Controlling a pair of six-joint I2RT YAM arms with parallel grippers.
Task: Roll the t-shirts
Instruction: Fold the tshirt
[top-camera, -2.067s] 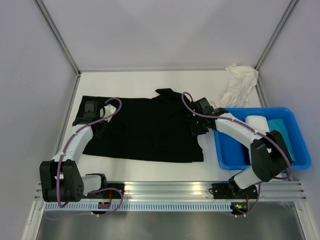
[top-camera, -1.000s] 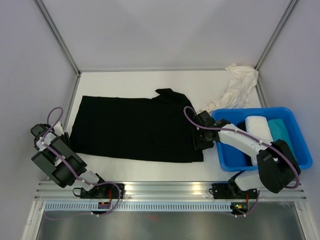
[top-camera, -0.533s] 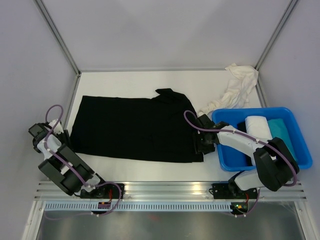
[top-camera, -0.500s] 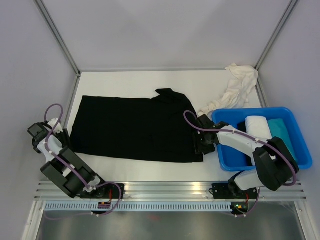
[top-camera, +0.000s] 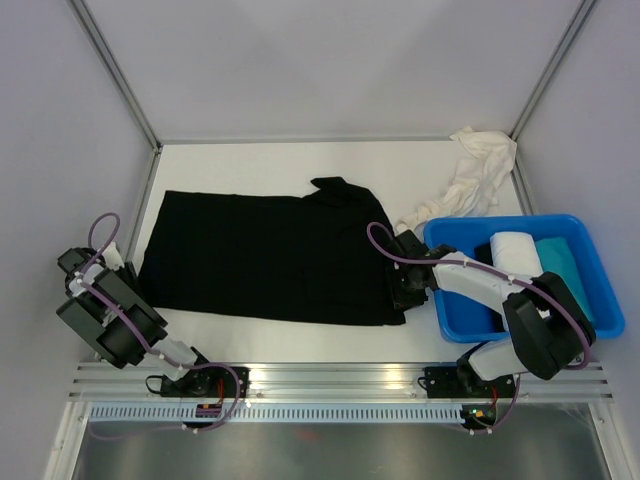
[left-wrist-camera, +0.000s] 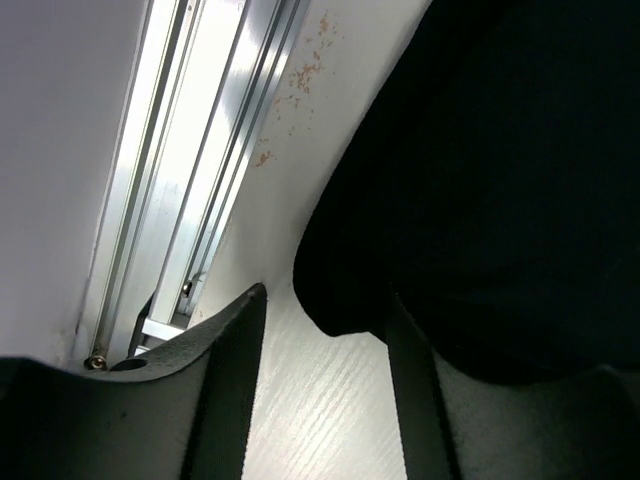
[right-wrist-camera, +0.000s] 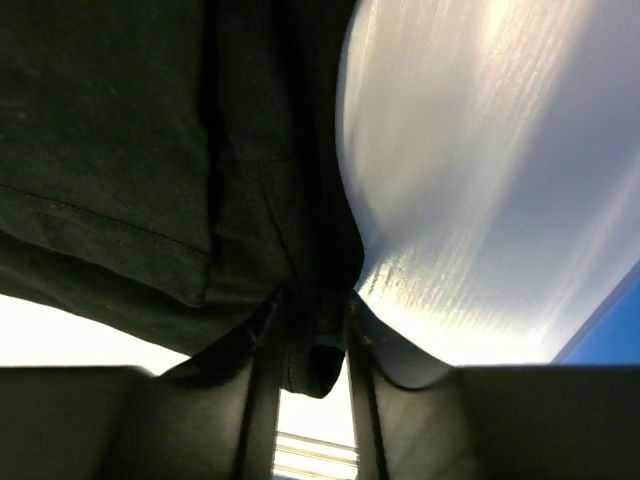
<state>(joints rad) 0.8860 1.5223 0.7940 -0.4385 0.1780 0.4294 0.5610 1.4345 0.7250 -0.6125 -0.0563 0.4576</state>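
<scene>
A black t-shirt (top-camera: 265, 255) was spread flat across the middle of the desk (top-camera: 260, 170), its length running left to right. Its near right corner was being pinched by the right tool (right-wrist-camera: 312, 320), whose fingers were closing on a fold of the cloth just beside the blue tub (top-camera: 600, 290). The left tool (left-wrist-camera: 325, 300) was held open, fingers apart, at the shirt's left edge near the side rail (left-wrist-camera: 190, 170). A cream-white t-shirt (top-camera: 478, 170) was seen crumpled in the far right corner. A white roll (top-camera: 515, 250) and a teal t-shirt (top-camera: 560, 262) were seen in the tub.
</scene>
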